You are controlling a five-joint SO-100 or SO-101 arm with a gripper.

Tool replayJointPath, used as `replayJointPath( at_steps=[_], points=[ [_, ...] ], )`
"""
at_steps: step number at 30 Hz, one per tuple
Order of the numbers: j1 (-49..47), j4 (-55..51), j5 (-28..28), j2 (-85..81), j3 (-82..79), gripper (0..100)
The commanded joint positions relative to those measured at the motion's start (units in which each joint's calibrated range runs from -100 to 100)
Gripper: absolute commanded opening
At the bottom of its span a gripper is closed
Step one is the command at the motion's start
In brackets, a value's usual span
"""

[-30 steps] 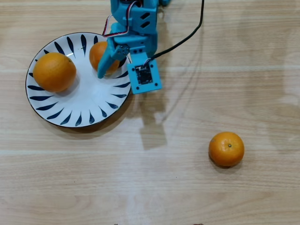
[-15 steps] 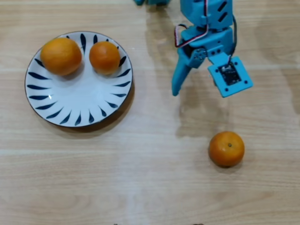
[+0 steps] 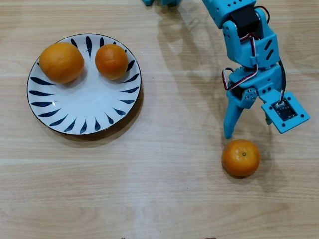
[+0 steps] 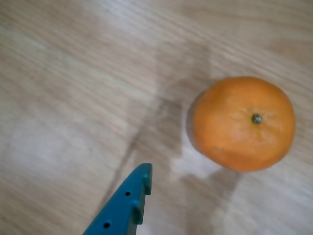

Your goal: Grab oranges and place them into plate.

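Note:
The white plate with dark blue rim strokes (image 3: 75,112) lies at the left of the overhead view. It holds the larger orange (image 3: 61,61) and a smaller orange (image 3: 111,60), side by side at its far rim. The third orange (image 3: 240,158) lies alone on the table at the lower right and also shows in the wrist view (image 4: 243,123), stem dot up. My blue gripper (image 3: 240,133) hangs just above it, empty, and appears open. Only one fingertip (image 4: 138,188) shows in the wrist view, left of the orange and apart from it. The other finger is hidden.
The light wooden table (image 3: 164,189) is bare round the lone orange and between it and the plate. The blue arm (image 3: 246,40) reaches in from the top right, with its camera mount (image 3: 285,111) beside the gripper.

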State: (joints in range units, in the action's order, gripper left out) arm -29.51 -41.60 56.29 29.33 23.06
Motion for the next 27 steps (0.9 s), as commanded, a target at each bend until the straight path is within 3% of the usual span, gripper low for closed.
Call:
replayJointPath(
  at_steps=[1,27],
  points=[
    [0.4,3.0,-0.1,0.5,3.2,38],
    [4.9,20.2,-3.3,13.6,3.3,38]
  ],
)
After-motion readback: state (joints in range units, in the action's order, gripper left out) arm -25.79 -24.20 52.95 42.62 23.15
